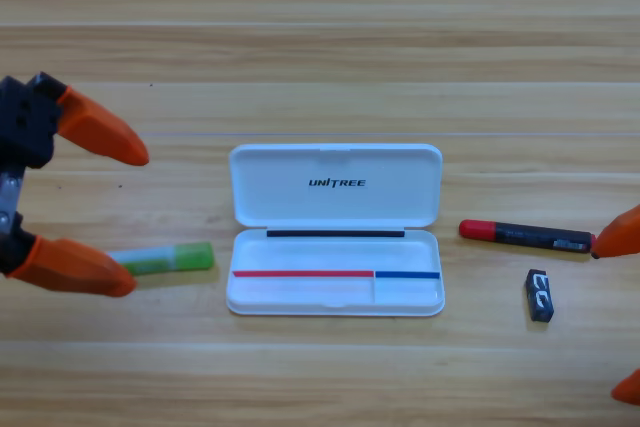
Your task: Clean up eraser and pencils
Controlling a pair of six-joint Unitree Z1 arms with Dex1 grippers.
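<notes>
Left gripper (128,217) at left edge, jaws spread wide — pale green-ended pencil (172,259) flat on worktop (320,37) just beside lower jaw tip. Right gripper (625,312) at right edge, also wide apart — black red-ended pencil (526,235) on worktop well beneath upper jaw tip, eraser (540,295) left of gap. White case (335,229) open, midway between grippers.

One camera only, fixed above the wooden table (320,27) and looking straight down on it. The open white case (335,230) sits just below the middle of its view. It stands close enough to read the lettering on the case's lid (no second view shares anything).
</notes>
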